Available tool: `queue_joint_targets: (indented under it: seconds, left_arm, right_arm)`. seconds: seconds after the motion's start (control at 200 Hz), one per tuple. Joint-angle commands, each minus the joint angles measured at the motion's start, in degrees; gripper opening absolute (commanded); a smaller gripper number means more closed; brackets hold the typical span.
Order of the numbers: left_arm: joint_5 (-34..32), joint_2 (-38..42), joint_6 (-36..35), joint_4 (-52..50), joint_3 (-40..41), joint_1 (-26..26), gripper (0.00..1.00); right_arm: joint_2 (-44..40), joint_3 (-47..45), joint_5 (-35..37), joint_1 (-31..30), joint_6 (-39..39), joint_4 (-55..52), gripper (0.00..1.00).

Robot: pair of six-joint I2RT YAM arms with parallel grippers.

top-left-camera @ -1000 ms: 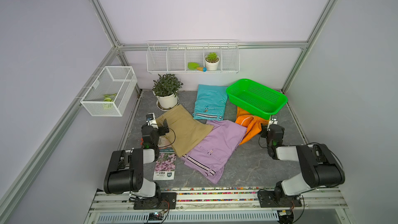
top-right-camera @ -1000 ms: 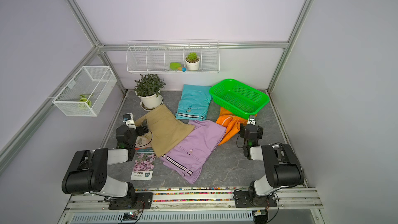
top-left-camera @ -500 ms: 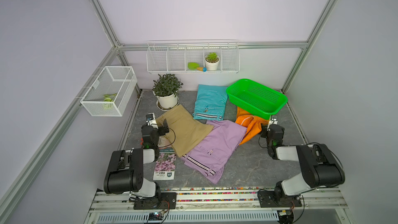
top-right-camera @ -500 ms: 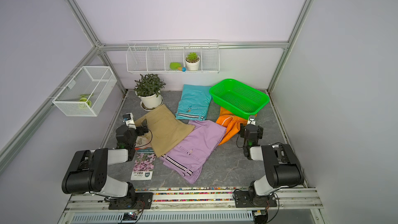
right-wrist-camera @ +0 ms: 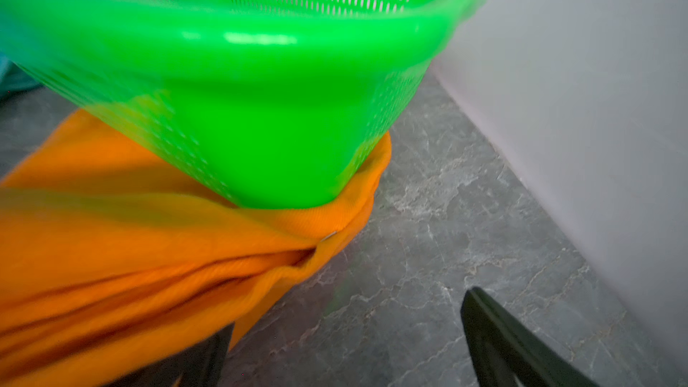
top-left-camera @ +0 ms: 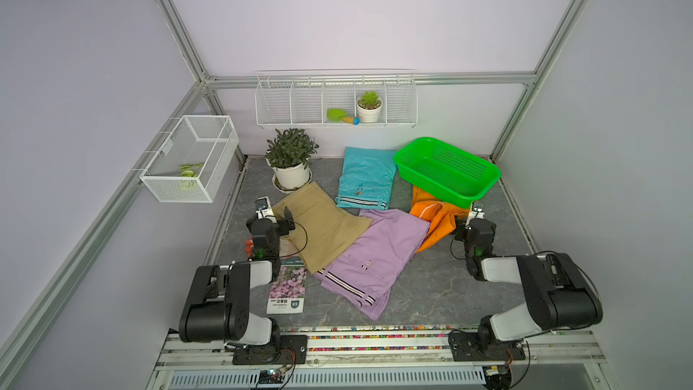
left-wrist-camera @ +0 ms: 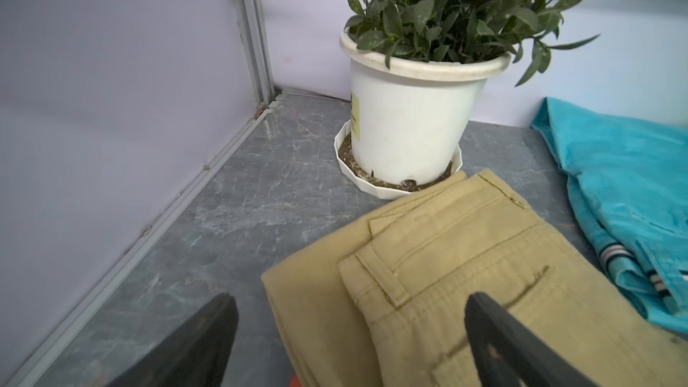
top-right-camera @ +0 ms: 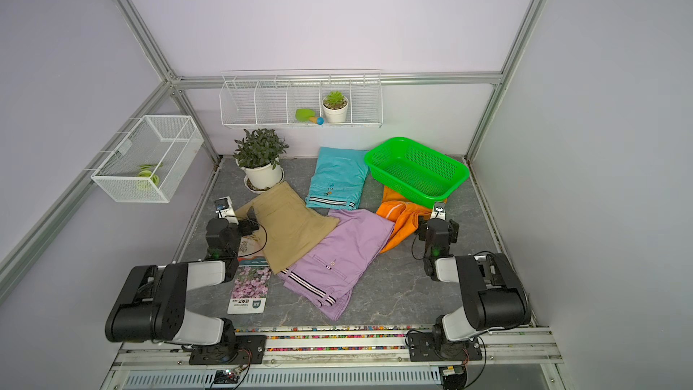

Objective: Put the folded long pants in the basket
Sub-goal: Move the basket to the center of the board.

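Hovering low at the near left of the counter (top-left-camera: 431, 287), the left hand (left-wrist-camera: 344, 310) has its fingers spread wide and grips nothing. One finger hangs over the waistband corner of the khaki pants (top-left-camera: 322, 226), the other over bare counter. That straddle looks like a set-up for pinching the folded edge, since cloth lying flat offers no other hold. Neither fingertip touches the cloth yet.

The right hand (right-wrist-camera: 346, 325), at the near right, is equally spread and empty. One finger is at the edge of the orange pants (top-left-camera: 435, 219), the other over bare counter near the right wall.

Further out, the khaki pair runs from the plant pot (top-left-camera: 290, 176) toward the middle, where it overlaps the lilac pants (top-left-camera: 375, 256). The lilac pair reaches right to the orange one. The turquoise pants (top-left-camera: 365, 178) lie flat at the far middle, just left of the basket (top-left-camera: 446, 174).

The basket sits at the far right, empty, with its near corner resting on the orange pair. That cloth is therefore pinned, and it would probably drag the basket if pulled straight out. All four pairs are on the counter, so the task is at its start. The free-lying khaki seems the easier first pick.
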State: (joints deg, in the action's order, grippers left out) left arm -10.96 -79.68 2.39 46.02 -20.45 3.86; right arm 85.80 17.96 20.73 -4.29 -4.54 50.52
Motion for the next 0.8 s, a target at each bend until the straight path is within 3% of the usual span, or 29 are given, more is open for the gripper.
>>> queue_joint_targets:
  seconds: [0.0, 0.045, 0.09, 0.125, 0.16, 0.195, 0.23, 0.32, 0.41, 0.47, 0.59, 0.685, 0.795]
  left_arm:
    - [-9.85, 10.88, 4.18, -12.94, -4.28, 2.29, 1.0]
    - [-9.3, 14.16, 11.2, -21.05, -7.13, 2.29, 1.0]
    - [-6.81, 16.31, 16.98, -29.24, -9.6, 2.29, 1.0]
    - [-5.28, 17.44, 20.91, -35.22, -11.66, 2.29, 1.0]
    - [-4.49, 18.3, 25.08, -41.57, -13.5, 2.21, 1.0]
    - [-4.12, 18.95, 29.17, -47.88, -15.74, 2.13, 1.0]
    - [-2.7, 19.43, 32.49, -54.55, -17.57, 2.01, 1.0]
    - [5.23, 20.85, 37.14, -63.08, -19.69, 0.94, 1.0]
    - [16.33, 21.73, 39.48, -66.9, -19.87, -1.9, 1.0]
    - [26.44, 21.0, 37.45, -66.13, -19.52, -3.94, 1.0]
    - [36.69, 16.29, 31.82, -72.01, -24.63, -4.11, 0.94]
    - [39.31, 12.93, 25.06, -80.11, -29.83, -3.86, 0.87]
    - [38.04, 14.21, 20.79, -82.76, -30.02, -3.9, 0.86]
  right_arm:
    - [-1.88, -6.24, 4.39, -3.23, 4.3, 16.87, 0.99]
    - [-4.54, -6.05, 19.7, -8.33, 6.95, 18.65, 0.99]
    - [-9.61, -3.53, 23.89, -9.71, 6.44, 10.55, 0.99]
    - [-14.78, 0.1, 24.76, -9.1, 1.88, -3.52, 0.99]
    - [-19.02, 5.97, 26.42, -7.7, -7.9, -22.95, 0.99]
    - [-21.49, 13.26, 25.18, -4.78, -20.06, -43.93, 0.99]
    - [-21.85, 18.36, 20.43, -0.98, -28.59, -57.43, 0.99]
    - [-20.15, 27.13, 12.77, 2.56, -31.24, -73.92, 0.99]
    - [-19.89, 30.13, 9.56, 2.59, -30.26, -81.49, 0.99]
    - [-20.0, 30.05, 3.93, 2.65, -28.51, -80.93, 0.98]
    - [-16.51, 33.03, -7.47, 2.63, -26.33, -80.9, 0.94]
    - [-10.58, 38.57, -9.25, 2.7, -26.05, -83.81, 0.94]
    - [-4.49, 44.59, -10.7, 3.54, -26.96, -86.07, 0.95]
